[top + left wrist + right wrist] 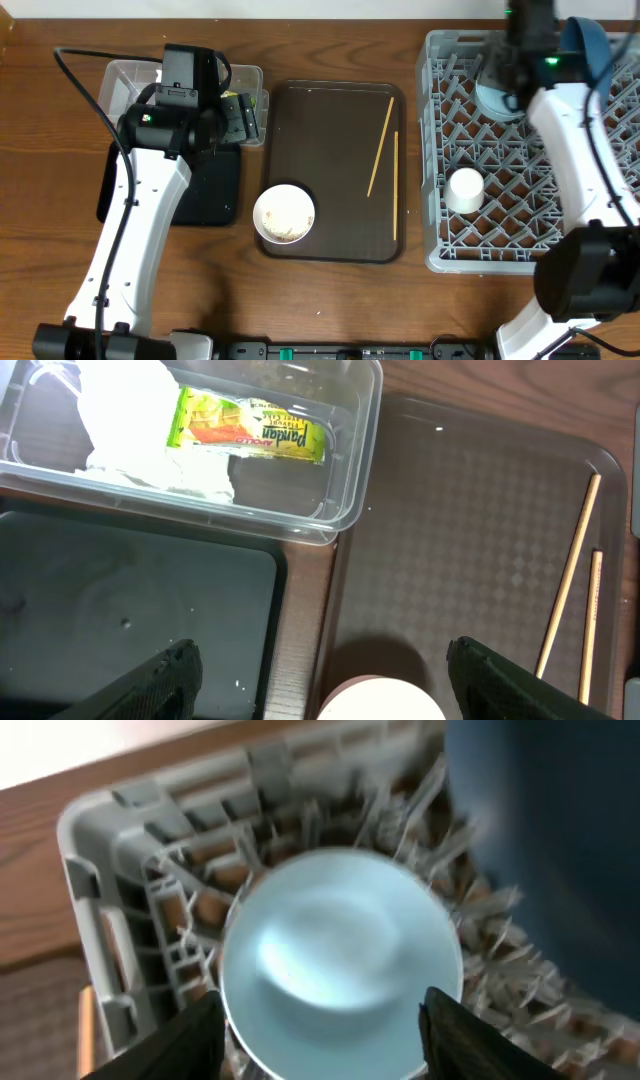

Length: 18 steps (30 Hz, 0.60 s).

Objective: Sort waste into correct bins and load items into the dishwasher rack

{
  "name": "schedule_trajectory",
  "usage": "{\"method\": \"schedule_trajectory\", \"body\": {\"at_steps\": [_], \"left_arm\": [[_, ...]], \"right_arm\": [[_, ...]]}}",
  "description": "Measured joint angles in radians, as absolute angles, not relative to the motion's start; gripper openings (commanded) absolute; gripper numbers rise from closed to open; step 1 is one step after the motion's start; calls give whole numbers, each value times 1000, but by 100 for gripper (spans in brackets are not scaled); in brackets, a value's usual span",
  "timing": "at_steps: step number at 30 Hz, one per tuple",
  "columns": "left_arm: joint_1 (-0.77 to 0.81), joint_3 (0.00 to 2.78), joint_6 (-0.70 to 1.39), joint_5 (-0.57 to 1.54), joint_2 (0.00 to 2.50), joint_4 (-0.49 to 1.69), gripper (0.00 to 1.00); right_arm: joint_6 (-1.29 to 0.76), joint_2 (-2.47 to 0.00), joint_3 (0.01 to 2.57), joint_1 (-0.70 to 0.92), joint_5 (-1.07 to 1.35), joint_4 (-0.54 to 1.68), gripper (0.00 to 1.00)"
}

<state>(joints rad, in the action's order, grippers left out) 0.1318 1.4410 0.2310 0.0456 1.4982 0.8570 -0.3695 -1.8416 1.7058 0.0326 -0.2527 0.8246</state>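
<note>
My left gripper [320, 682] is open and empty, above the gap between the black tray [130, 600] and the white bowl [380, 702]. The clear tub [345, 450] holds the crumpled white napkin [130, 410] and the yellow-green wrapper [250, 426]. The white bowl [284, 213] holds whitish food scraps. Two chopsticks [380, 145] lie on the brown serving tray [330, 120]. My right gripper [325, 1045] is open, with a finger on each side of the light blue bowl [340, 960] in the rack [100, 850]. The dark blue dish [592, 45] and the white cup [464, 190] stand in the rack [530, 255].
The black tray [205, 190] lies just in front of the clear tub [125, 78], under my left arm. The serving tray fills the middle of the wooden table, with the rack close against its right side.
</note>
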Motion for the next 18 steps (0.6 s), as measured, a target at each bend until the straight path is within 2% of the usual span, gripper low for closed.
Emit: {"method": "schedule_trajectory", "body": {"at_steps": [6,11,18], "left_arm": [[132,1441,231,46,1498,857,81],[132,1440,231,46,1498,857,81],[132,1440,231,46,1498,857,81]], "right_arm": [[-443,-1842,1706,-66,-79,901,61],[-495,-1842,1705,-86,-31,986,65],[-547,-1842,1705,-145,-14,991,67]]}}
